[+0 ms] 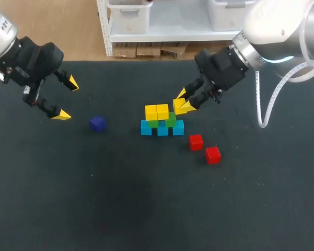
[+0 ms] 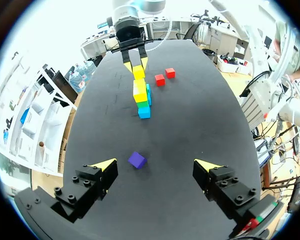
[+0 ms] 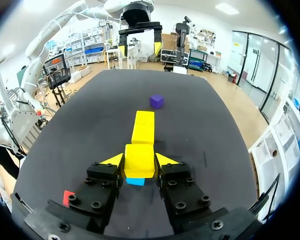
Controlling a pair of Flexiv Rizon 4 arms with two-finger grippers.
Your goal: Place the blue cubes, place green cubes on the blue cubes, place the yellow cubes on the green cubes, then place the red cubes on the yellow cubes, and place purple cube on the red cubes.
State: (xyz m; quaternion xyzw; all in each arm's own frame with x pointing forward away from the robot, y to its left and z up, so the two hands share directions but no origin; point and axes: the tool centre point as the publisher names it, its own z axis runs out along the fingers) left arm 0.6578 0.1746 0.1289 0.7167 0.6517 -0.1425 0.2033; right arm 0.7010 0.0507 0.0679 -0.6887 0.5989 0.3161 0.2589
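Note:
Three light blue cubes [image 1: 161,128] form a row mid-table, with green cubes [image 1: 170,120] on them and two yellow cubes [image 1: 157,111] on top. My right gripper [image 1: 182,102] is shut on a third yellow cube [image 1: 178,105], just above the stack's right end; in the right wrist view this yellow cube [image 3: 139,159] sits between the fingers, over a blue cube [image 3: 135,181]. Two red cubes [image 1: 195,141] [image 1: 213,155] lie to the right of the stack. The purple cube [image 1: 98,123] lies to its left. My left gripper [image 1: 67,99] hangs open beyond the purple cube [image 2: 137,160].
The black table [image 1: 146,209] has free room across its front half. In the left wrist view the stack [image 2: 141,95] stands ahead of the purple cube, with the red cubes [image 2: 164,76] beside it.

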